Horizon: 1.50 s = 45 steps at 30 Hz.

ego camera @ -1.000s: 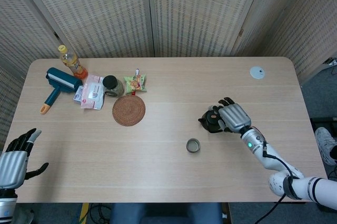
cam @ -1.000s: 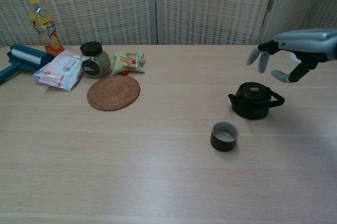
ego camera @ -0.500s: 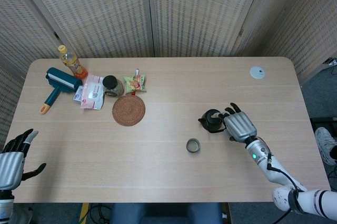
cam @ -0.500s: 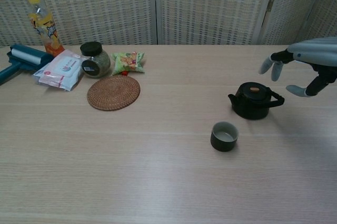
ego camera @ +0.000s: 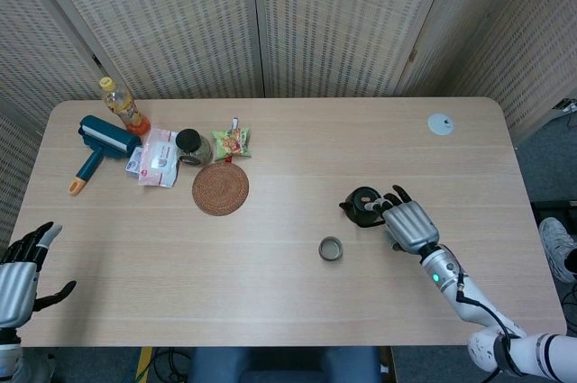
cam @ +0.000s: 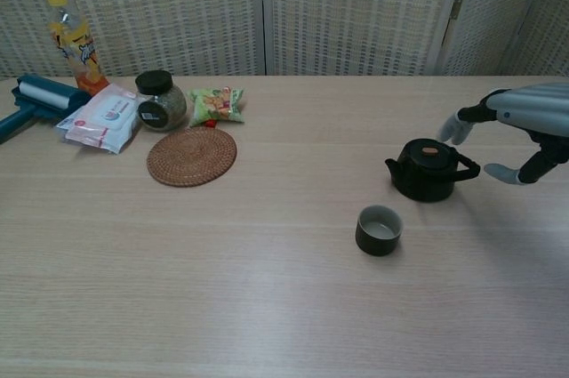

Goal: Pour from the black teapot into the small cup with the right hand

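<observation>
At the near left corner of the table [ego camera: 270,311], the left hand [ego camera: 18,277] hangs with fingers spread, holding nothing. Toward the near edge, right of the middle, stands the small cup [cam: 379,229]. Just behind it stands the black teapot [cam: 430,169], upright. Beside its handle the right hand [cam: 520,125] hovers, fingers apart, grasping nothing. Along the far left edge are a woven coaster [cam: 191,156], a jar [cam: 160,100] and a bottle [cam: 69,41].

Light wood surface [ego camera: 288,266]. Far left: orange bottle [ego camera: 120,104], teal lint roller [ego camera: 97,145], wipes pack [ego camera: 159,157], dark-lidded jar [ego camera: 189,146], snack packet [ego camera: 233,141], woven coaster [ego camera: 220,188]. Right: black teapot [ego camera: 362,207], small cup [ego camera: 331,249] near it, white disc [ego camera: 440,124] far corner.
</observation>
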{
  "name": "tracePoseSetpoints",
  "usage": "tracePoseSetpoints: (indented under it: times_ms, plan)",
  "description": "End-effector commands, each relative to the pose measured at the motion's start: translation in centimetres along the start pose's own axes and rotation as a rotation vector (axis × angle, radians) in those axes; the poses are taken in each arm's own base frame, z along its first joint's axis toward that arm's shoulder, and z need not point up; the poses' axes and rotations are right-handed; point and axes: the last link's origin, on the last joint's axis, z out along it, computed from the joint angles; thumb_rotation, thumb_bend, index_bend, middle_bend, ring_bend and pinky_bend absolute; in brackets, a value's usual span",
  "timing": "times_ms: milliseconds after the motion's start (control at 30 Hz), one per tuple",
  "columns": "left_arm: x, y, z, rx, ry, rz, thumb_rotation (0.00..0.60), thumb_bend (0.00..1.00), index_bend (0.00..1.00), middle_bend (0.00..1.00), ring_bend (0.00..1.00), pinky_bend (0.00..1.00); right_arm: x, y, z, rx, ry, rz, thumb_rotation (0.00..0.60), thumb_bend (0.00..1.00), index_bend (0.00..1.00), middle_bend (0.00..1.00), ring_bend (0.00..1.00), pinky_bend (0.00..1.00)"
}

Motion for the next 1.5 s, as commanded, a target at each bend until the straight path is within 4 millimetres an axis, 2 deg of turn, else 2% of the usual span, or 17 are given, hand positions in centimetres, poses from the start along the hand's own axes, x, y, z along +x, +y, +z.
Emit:
tracePoseSetpoints:
  times_ms: [33, 267, 567, 800, 900, 1500]
  plan:
    - [0.1, 0.0, -0.1, 0.001, 0.001, 0.0, 0.6, 0.19, 0.12, 0.09, 0.14, 0.17, -0.1, 0.0, 0.3, -0.005, 0.007, 0.011, 0.6, 0.46, 0.22, 0.32, 0.14, 0.0]
    - [0.2, -0.2, -0.3, 0.006, 0.005, -0.001, 0.6, 0.19, 0.12, 0.09, 0.14, 0.17, -0.5, -0.1, 1.0, -0.001, 0.009, 0.021, 0.6, 0.46, 0.22, 0.38, 0.22, 0.0]
    - [0.3, -0.3, -0.5, 0.014, 0.007, -0.001, 0.6, 0.19, 0.12, 0.09, 0.14, 0.17, -0.9, -0.5, 2.0, 0.015, 0.005, 0.036, 0.6, 0.46, 0.25, 0.36, 0.24, 0.0]
    - [0.4, -0.4, -0.6, 0.022, 0.008, -0.001, 0.6, 0.19, 0.12, 0.09, 0.14, 0.17, -1.2, -0.6, 2.4, 0.021, 0.002, 0.034, 0.6, 0.47, 0.34, 0.37, 0.26, 0.0]
    - [0.3, -0.5, -0.7, 0.023, 0.007, -0.002, 0.6, 0.19, 0.12, 0.09, 0.14, 0.17, -1.4, -0.7, 2.6, 0.024, -0.001, 0.04, 0.6, 0.47, 0.34, 0.37, 0.28, 0.0]
    - [0.3, -0.7, -0.8, 0.03, 0.005, -0.001, 0.6, 0.19, 0.12, 0.09, 0.14, 0.17, -2.3, -0.7, 3.0, 0.019, -0.047, 0.033, 0.6, 0.47, 0.36, 0.39, 0.28, 0.0]
